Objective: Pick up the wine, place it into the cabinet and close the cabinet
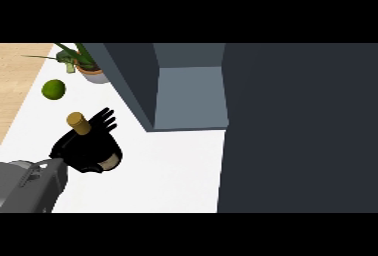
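Head view: left hand fingers open beside wine above white counter.

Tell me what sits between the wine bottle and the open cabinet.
Nothing: in the head view only bare white counter separates the wine bottle from the cabinet.

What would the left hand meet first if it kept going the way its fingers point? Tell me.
Likely the cabinet's left side wall: the left hand, open beside the wine bottle, points up-right towards it. Depth is unclear.
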